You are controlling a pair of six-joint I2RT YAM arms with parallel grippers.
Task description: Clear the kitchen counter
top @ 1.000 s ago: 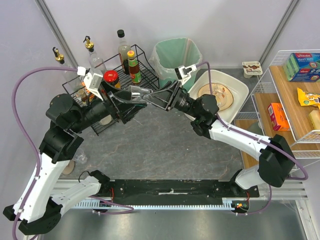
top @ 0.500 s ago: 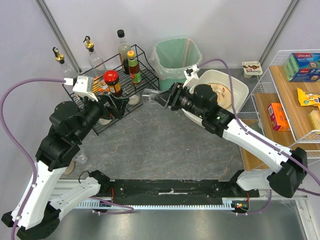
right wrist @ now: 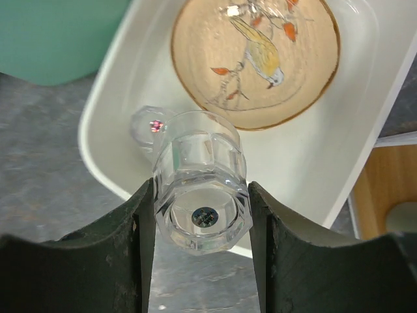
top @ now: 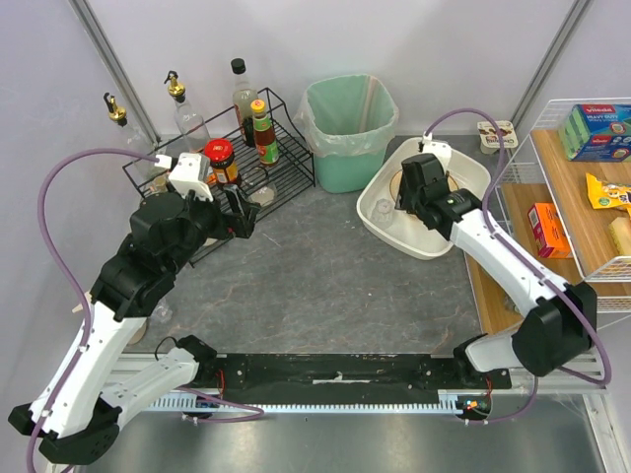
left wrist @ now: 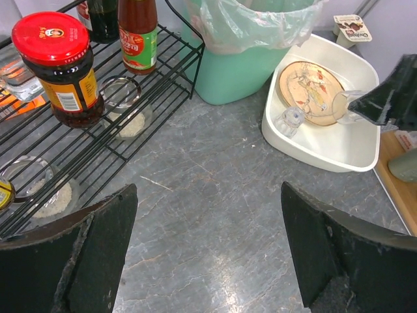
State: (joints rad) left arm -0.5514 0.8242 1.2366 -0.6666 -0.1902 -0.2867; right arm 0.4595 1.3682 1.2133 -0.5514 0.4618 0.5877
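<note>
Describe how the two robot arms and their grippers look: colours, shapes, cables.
The left arm and right arm both have white tubular links joined by bulky black joints. A thin purple cable loops loosely along each one. The left gripper and right gripper each carry two flat, matte black fingers with a rough surface.

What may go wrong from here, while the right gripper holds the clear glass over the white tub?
1. The clear faceted glass in the right gripper hangs over the white plastic tub; released from here, it may strike the round bird-painted plate or the small clear glass and chip.
2. The open left gripper is near the black wire rack; a swing could knock the red-lidded jar.
</note>
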